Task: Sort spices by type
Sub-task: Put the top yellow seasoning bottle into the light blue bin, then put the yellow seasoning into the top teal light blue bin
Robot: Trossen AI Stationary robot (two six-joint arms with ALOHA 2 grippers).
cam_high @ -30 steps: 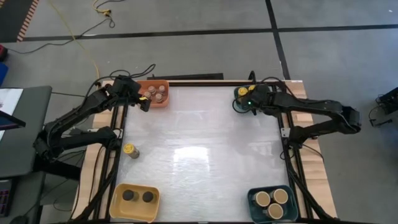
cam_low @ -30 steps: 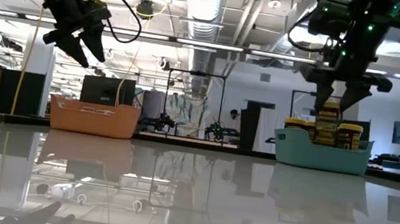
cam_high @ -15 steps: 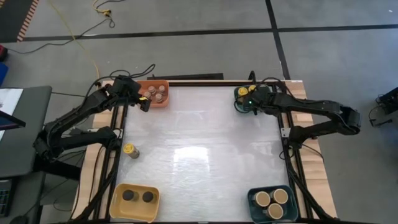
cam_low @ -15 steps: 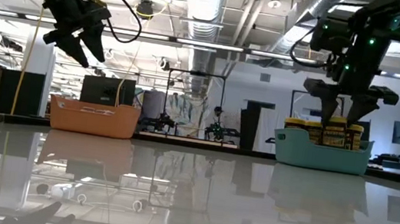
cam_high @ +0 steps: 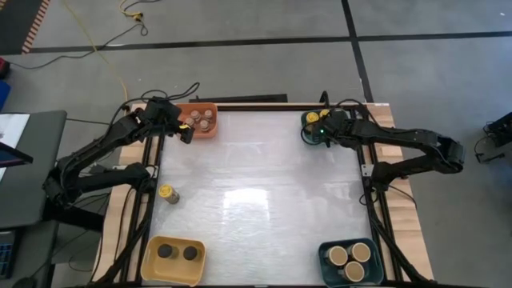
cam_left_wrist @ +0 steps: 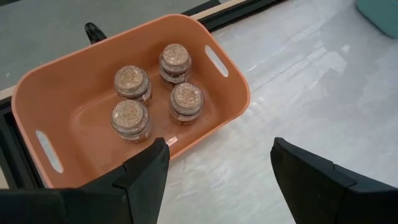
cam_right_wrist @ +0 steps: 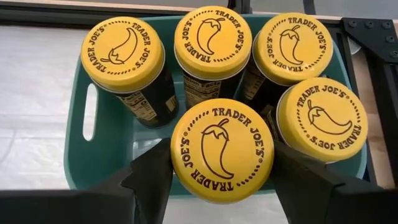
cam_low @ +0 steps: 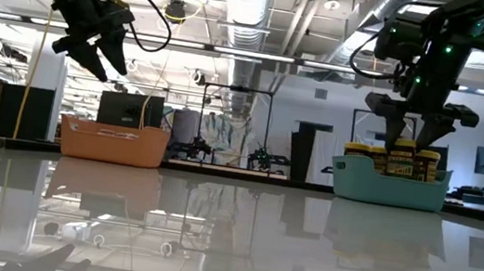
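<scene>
Five yellow-lidded jars (cam_right_wrist: 222,149) stand in the teal bin (cam_right_wrist: 81,149) at the bench's far right corner, the nearest one sitting between the right gripper's (cam_low: 408,141) fingers, which straddle it with a gap on each side, not clamped. Four small grey-topped jars (cam_left_wrist: 186,98) stand in the orange bin (cam_left_wrist: 81,118) at the far left corner, and the left gripper (cam_low: 102,56) hangs above that bin with fingers spread wide, holding nothing. One yellow-lidded jar (cam_high: 166,193) stands alone near the bench's (cam_high: 256,192) left edge. In the near left corner a yellow bin (cam_high: 152,260) holds two black-lidded jars (cam_high: 165,251); in the near right corner another teal bin (cam_high: 326,254) holds three tan-lidded jars (cam_high: 338,256).
</scene>
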